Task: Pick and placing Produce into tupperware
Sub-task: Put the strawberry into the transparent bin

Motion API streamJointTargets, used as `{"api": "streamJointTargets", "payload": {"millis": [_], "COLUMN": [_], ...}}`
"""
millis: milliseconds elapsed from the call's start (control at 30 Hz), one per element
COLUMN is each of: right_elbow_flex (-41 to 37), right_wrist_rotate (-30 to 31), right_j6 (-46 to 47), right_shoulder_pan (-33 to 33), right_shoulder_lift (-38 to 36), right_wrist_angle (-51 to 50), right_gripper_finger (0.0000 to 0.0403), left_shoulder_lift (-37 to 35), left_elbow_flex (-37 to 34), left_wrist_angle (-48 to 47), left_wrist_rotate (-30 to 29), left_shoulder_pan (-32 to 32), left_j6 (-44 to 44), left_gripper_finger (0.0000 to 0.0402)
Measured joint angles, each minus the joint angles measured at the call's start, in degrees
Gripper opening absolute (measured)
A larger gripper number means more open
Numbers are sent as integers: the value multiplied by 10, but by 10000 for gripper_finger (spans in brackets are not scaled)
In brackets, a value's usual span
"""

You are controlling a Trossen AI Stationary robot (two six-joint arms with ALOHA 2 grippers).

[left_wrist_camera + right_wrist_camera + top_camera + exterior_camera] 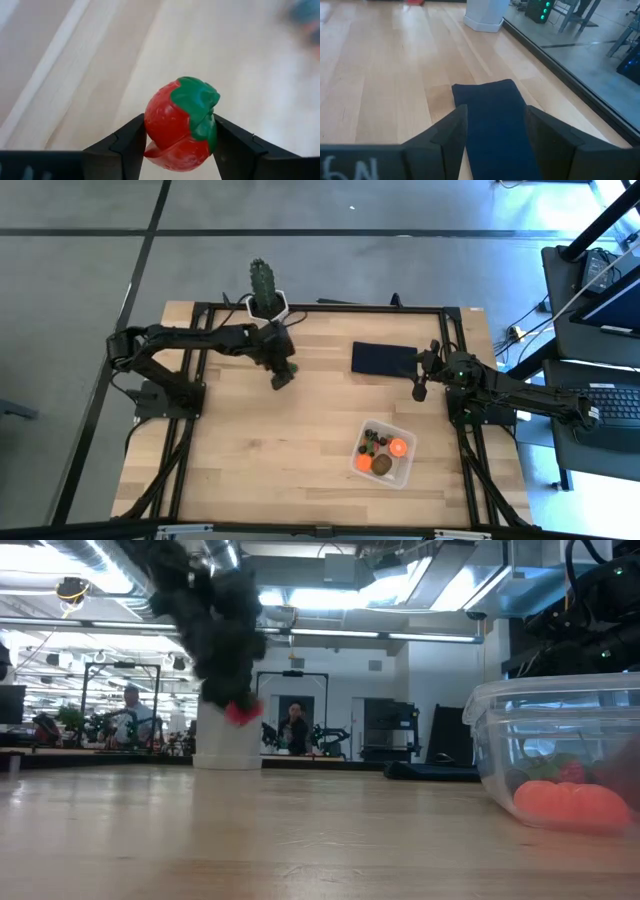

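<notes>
Strawberry lifted, on its way to the box

The left pincer (177,145) was closed on a red strawberry (180,127), raised off the worktop (300,450) to clear it for carrying; the tupperware (384,453), already holding fruit, sat well apart. The right pincer (495,130) waited part-open and empty over the black rectangle (492,125).

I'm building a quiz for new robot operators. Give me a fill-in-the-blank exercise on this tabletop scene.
1. The left pincer is shut on a red ____.
2. The clear box holding fruit sits nearer the ____ arm.
3. The right pincer hangs open over a dark flat ____.
4. The cactus stands in a ____ pot.

Missing words: strawberry; right; rectangle; white
</notes>
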Motion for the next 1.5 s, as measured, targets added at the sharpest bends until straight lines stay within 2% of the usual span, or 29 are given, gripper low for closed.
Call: {"api": "streamJointTargets", "payload": {"millis": [267, 367, 500, 600, 833, 1000, 1300, 1500], "right_elbow_flex": [0, 0, 0, 0, 0, 0, 0, 0], "right_wrist_rotate": [0, 0, 0, 0, 0, 0, 0, 0], "right_j6": [-10, -10, -11, -10, -8, -9, -9, -8], "right_shoulder_pan": [0, 0, 0, 0, 0, 0, 0, 0], "right_shoulder_lift": [0, 0, 0, 0, 0, 0, 0, 0], "right_wrist_angle": [4, 5, 5, 5, 5, 4, 0, 0], "right_gripper_finger": [198, 198, 198, 198, 198, 198, 198, 198], "left_shoulder_lift": [0, 0, 15, 49, 193, 288, 395, 433], "left_elbow_flex": [72, 84, 98, 123, 219, 287, 377, 407], "left_wrist_angle": [159, 232, 342, 371, 367, 351, 342, 339], "left_wrist_rotate": [16, 14, -20, -38, -51, -14, 4, -16], "left_shoulder_pan": [-104, -142, -186, -208, -237, -261, -297, -298], "left_j6": [1, 37, 74, 88, 91, 91, 88, 86], "left_gripper_finger": [190, 192, 192, 188, 194, 197, 197, 199]}}
